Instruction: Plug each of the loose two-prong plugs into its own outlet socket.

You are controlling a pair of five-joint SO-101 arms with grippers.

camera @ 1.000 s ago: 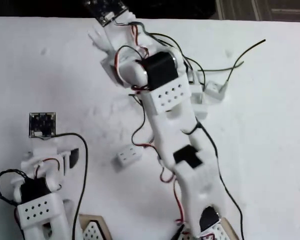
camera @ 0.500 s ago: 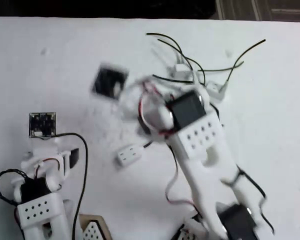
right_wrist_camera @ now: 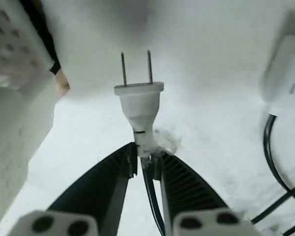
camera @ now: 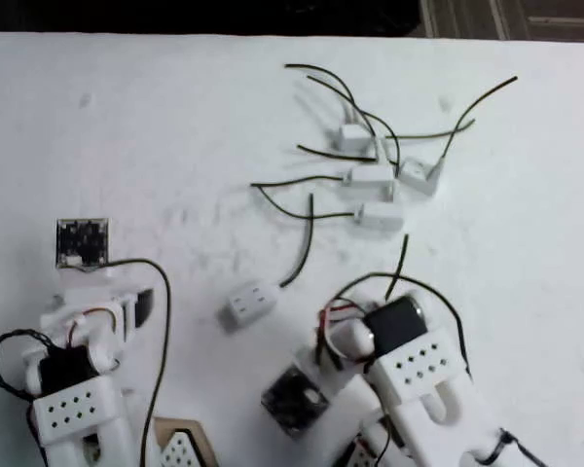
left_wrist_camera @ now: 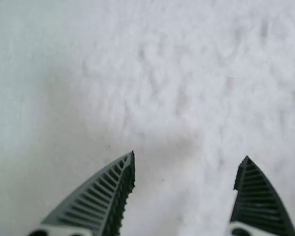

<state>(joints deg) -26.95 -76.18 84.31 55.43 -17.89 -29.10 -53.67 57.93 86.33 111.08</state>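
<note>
The right gripper [right_wrist_camera: 146, 152] had its fingers clamped on the thin neck of a white plug [right_wrist_camera: 138, 101], just where the wire [right_wrist_camera: 152, 201] came out. The two metal prongs [right_wrist_camera: 149, 66] pointed away from the gripper. The plug was held up off the table [camera: 78, 117]. This arm sat by the near edge of the table, a bit right of the middle.

The left gripper [left_wrist_camera: 189, 158] was by the near left corner. Its fingers were wide apart and held nothing. Under them was just bare table.

A small white socket block [camera: 251, 302] lay near the middle of the table, with a black cord [camera: 310, 229] running off toward the far edge. It was near the right arm but not touching it. More white pieces [camera: 370, 176] with cords of their own lay in a bunch closer to the far edge, right of the middle. I could not tell which of those were plugs and which were sockets.

I think the pick-up was done and the step in hand was bringing this plug to a socket. Next, the prongs would need to face the socket's slots, line up straight, and then go in with a firm push. The grip was low on the neck, so the plug might tip when pushed. The socket block was loose too, so it might slide away.
</note>
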